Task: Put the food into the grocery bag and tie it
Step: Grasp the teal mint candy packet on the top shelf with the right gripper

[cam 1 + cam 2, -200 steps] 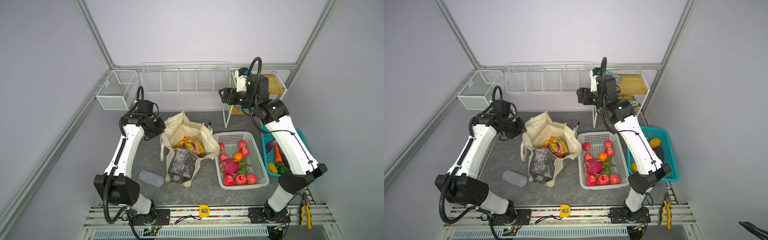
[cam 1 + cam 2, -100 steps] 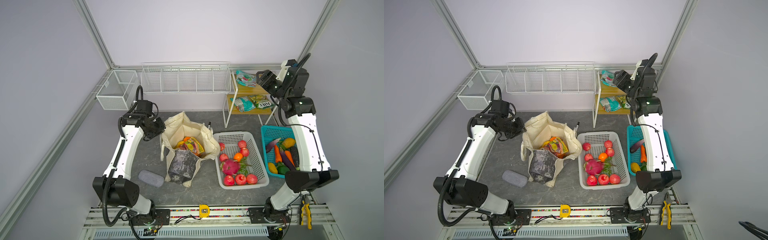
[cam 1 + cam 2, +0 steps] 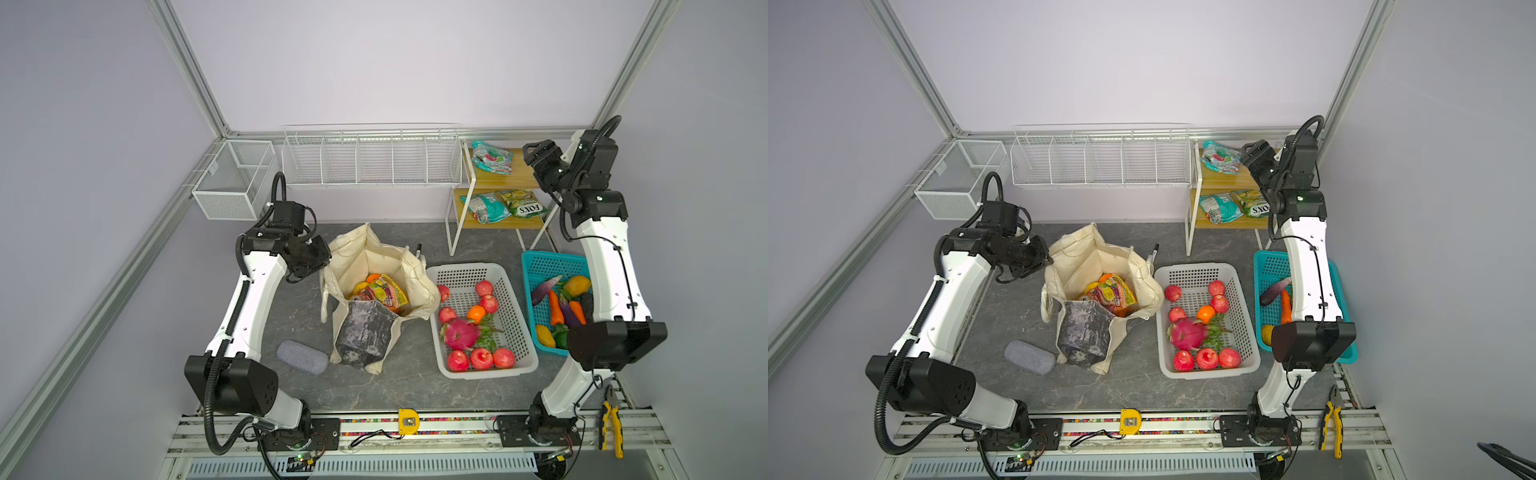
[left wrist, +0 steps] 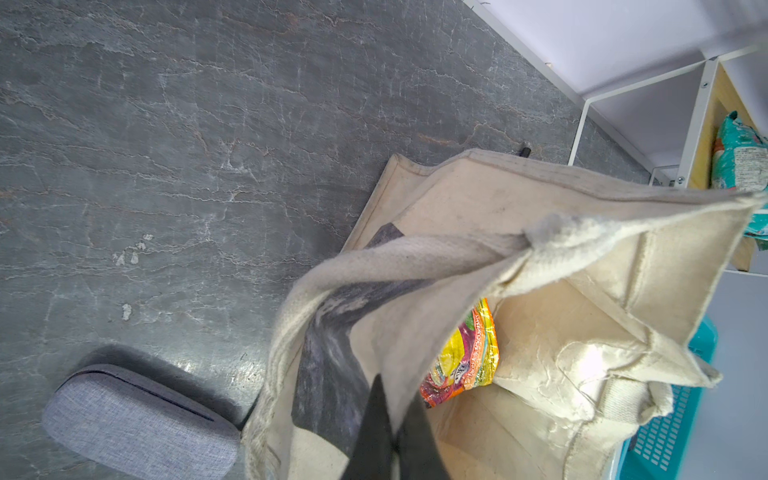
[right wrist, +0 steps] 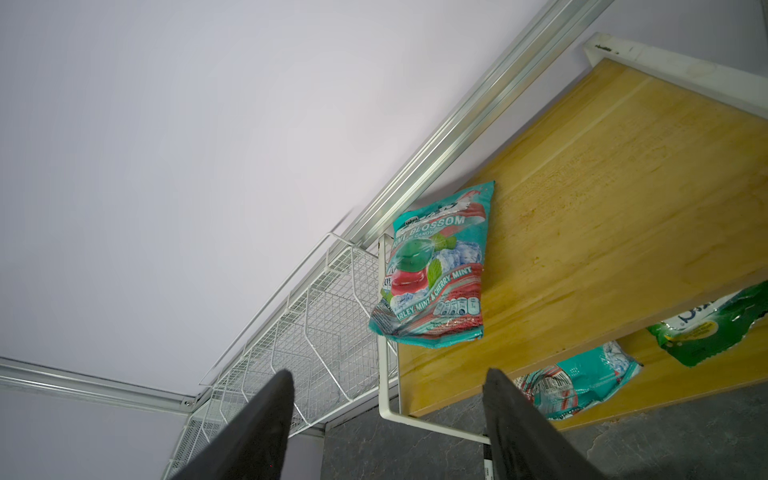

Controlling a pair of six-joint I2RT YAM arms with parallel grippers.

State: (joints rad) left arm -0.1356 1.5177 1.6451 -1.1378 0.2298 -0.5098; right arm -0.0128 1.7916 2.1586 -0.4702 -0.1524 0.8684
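Right arm [image 3: 602, 249], now by three packets [image 3: 492, 157]

teal basket [image 3: 1273, 270]: half hidden behind right arm [image 3: 1306, 270] | marker pen [image 4: 526, 149]: mostly behind grocery bag [image 4: 582, 216]

top views: high front, whole table [image 3: 415, 386] | left wrist: close over bag [image 4: 582, 232] | right wrist: facing shelf [image 5: 623, 166]

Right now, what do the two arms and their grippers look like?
The left arm and right arm have smooth white shells between boxy black joints. A ribbed black hose loops along each; a thin black cable runs down the right one. The left gripper and right gripper have plain black tapered fingers.
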